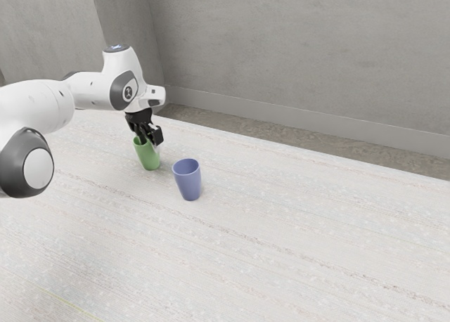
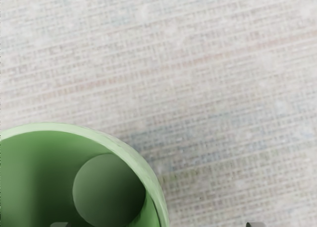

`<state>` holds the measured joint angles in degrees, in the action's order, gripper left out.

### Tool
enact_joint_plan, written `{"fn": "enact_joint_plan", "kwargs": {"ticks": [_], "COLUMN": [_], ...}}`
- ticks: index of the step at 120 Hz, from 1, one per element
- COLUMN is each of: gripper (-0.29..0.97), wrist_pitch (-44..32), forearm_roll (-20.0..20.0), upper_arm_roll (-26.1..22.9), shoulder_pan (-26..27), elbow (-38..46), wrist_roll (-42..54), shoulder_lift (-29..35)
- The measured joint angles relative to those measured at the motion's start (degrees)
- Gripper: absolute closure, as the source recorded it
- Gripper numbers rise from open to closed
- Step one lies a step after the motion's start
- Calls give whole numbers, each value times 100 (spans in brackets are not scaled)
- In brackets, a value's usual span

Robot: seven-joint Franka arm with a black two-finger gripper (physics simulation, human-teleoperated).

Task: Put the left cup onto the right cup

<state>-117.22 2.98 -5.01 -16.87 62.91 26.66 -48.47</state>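
A green cup [image 1: 148, 157] stands upright on the table at the exterior view's left. To its right, a short gap away, is a blue-violet cup [image 1: 187, 179], also upright. My gripper [image 1: 147, 138] hangs right over the green cup's rim, pointing down. In the wrist view the green cup [image 2: 59, 177] is seen from above, with its round bottom and its rim wall just under my hand. My fingers stand wide apart, one over the cup's inside and one outside its wall, so the gripper is open.
The pale woven tabletop [image 1: 295, 237] stretches wide around both cups. A grey wall [image 1: 302, 48] and a floor strip run behind the table's far edge.
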Motion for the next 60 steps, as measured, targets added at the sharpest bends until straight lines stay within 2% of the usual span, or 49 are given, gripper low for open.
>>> {"fn": "enact_joint_plan", "kwargs": {"ticks": [60], "gripper": [48], "wrist_pitch": [-33], "forearm_roll": [0], "upper_arm_roll": [-9], "shoulder_pan": [0], "elbow": [-109], "wrist_roll": [34], "shoulder_lift": [-132]}}
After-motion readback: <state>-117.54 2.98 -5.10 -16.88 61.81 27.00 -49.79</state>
